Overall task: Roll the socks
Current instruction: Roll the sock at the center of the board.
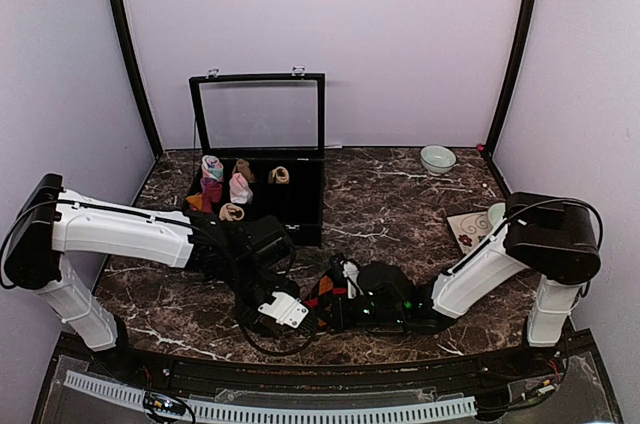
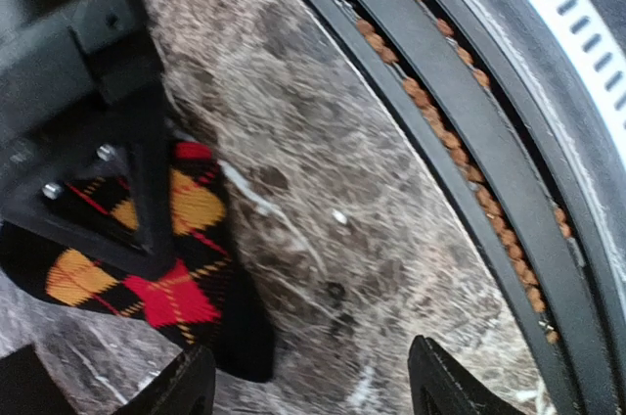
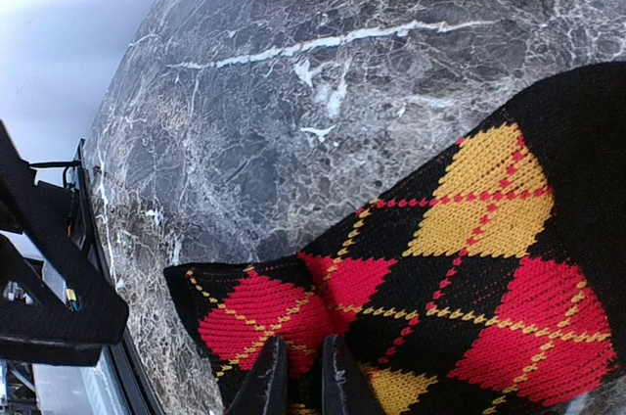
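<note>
Black argyle sock [image 3: 469, 268], red and yellow diamonds, lies apparently flat on the table [image 3: 293, 92].

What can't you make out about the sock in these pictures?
Top view: sock mostly hidden under left arm and right arm; length unclear.
Right wrist view: right gripper tips cut off by bottom edge; grip on sock unclear.
Left wrist view: sock runs off left edge, partly behind black bracket.
</note>
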Robot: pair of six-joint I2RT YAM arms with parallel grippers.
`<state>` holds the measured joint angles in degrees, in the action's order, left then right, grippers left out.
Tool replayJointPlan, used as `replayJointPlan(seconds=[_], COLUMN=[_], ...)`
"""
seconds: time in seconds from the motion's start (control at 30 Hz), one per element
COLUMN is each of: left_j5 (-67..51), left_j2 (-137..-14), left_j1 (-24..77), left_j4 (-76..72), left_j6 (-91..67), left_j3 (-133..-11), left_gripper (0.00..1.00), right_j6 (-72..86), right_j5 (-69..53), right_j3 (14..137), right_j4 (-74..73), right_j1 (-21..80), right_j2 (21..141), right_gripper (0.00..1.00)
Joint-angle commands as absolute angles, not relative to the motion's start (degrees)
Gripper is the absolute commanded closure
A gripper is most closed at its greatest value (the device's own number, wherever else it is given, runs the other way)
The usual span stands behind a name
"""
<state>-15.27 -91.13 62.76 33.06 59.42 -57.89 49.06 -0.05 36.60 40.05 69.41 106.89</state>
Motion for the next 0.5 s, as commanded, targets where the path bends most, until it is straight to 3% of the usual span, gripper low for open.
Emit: replayJointPlan(seconds=[0.0, 0.37, 0.47], left_j5=[-11.27, -6.84, -5.30], left_j2=[-91.03, -96.62, -96.85], left_j1=[65.61, 66.09, 66.09], left_j4=[24.59, 20.44, 18.11], left_j6=[59.89, 61.10, 60.29], left_j3=[-56.45, -56.57, -55.69], left_gripper=[0.30, 0.31, 0.37], right_j6=[50.30, 52.47, 52.69], right_j5=[-1.46, -3.58, -4.01], right_j3=[34.34, 32.53, 32.23], right_j4=[37.92, 39.94, 40.03], right_j1=[69.00, 68.29, 68.27], right_j2=[108.72, 109.08, 109.18], right_gripper=[0.88, 0.89, 0.89])
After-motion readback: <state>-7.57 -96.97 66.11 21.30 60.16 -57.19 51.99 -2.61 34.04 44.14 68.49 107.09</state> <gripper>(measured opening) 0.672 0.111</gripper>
